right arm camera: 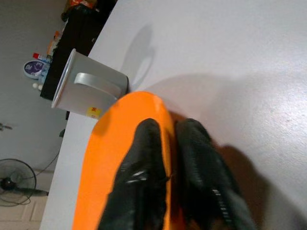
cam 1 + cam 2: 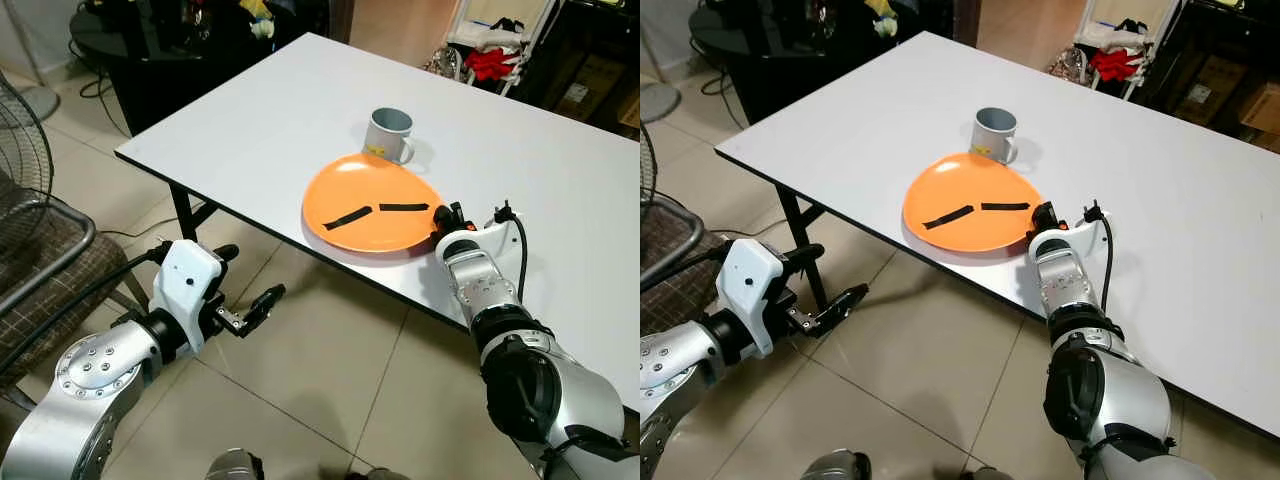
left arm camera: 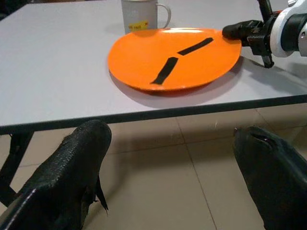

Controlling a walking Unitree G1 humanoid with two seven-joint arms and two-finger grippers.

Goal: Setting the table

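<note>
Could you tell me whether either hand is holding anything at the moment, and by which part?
The right hand pinches the orange plate by its rim, on the edge nearest that arm. The left hand is open in front of the table, holding nothing.

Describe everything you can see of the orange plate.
The plate is round, shallow, glossy orange, likely plastic, with two black strips stuck across its face. It lies tilted on the white table near the front edge, just in front of a grey mug whose base meets its far rim. The right pincer is shut on its rim, one finger above and one below.
</note>
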